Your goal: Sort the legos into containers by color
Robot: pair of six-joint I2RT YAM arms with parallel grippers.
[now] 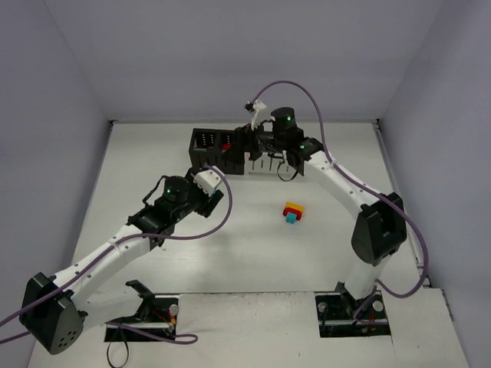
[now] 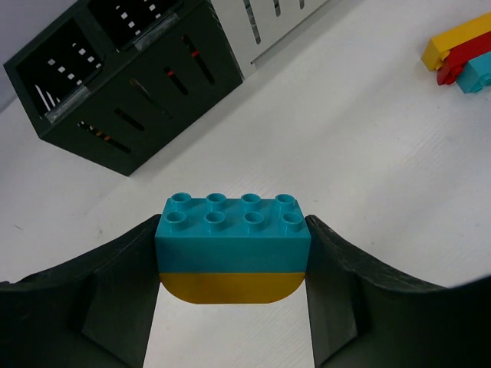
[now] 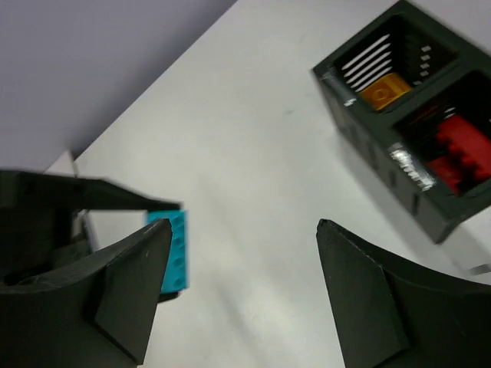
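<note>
A teal brick stacked on a yellow one (image 2: 232, 249) hangs above the table, with my left gripper (image 2: 232, 264) shut on its two ends. From above, the left gripper (image 1: 215, 188) sits just in front of the black containers (image 1: 205, 149). My right gripper (image 3: 242, 234) stands open with nothing between its fingers, hovering by the row of containers (image 1: 259, 144). Its view shows one black bin holding an orange brick (image 3: 383, 91) and the neighbouring bin holding red bricks (image 3: 460, 147). A yellow, red and teal clump (image 1: 293, 212) lies on the table.
The white containers (image 1: 268, 163) are partly hidden under the right arm. The teal brick (image 3: 176, 249) and the left gripper's dark fingers (image 3: 54, 201) show at the left of the right wrist view. Purple cables loop over both arms.
</note>
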